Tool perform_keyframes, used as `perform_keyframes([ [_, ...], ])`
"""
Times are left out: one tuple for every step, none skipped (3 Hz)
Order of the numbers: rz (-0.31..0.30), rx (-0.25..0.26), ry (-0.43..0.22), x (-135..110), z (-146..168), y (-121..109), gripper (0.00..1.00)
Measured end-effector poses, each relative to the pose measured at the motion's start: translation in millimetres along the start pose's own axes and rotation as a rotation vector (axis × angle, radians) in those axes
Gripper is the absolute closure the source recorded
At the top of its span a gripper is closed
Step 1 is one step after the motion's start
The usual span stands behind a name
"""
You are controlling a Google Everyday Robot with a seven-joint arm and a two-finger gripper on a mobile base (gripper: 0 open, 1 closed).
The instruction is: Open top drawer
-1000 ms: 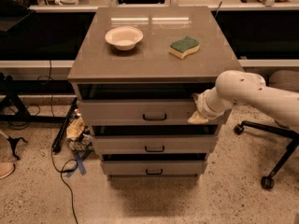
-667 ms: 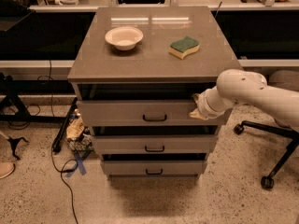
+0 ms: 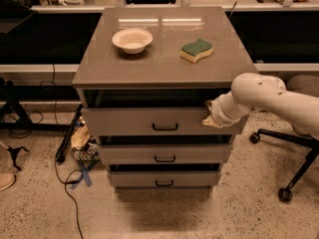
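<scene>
Gripper (image 3: 212,117) pressed to the right end of the top drawer (image 3: 144,121); whether it is closed or apart, you cannot tell.
You seem set to drag by the front's edge, not the black handle (image 3: 165,127). Nearest you, cables (image 3: 67,183) trail over speckled floor; the drawer sits just under the cabinet top (image 3: 164,68), bearing a bowl (image 3: 132,40) and a sponge (image 3: 196,50); dark benches lie beyond.

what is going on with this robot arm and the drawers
A white robot arm reaches in from the right, its claw at the right end of the top drawer, away from the black handle. A dark gap shows above the drawer front, so it looks partly pulled out. A bowl and a sponge sit on the cabinet top.
</scene>
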State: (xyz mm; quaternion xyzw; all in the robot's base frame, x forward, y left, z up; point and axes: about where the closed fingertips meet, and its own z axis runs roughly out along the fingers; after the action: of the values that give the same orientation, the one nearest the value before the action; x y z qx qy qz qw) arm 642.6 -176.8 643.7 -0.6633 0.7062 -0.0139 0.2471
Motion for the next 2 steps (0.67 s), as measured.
perform_keyframes([
  [0.0, 0.0, 0.0, 0.0, 0.0, 0.0, 1.0],
  [0.0, 0.0, 0.0, -0.2, -0.4, -0.2, 0.81],
])
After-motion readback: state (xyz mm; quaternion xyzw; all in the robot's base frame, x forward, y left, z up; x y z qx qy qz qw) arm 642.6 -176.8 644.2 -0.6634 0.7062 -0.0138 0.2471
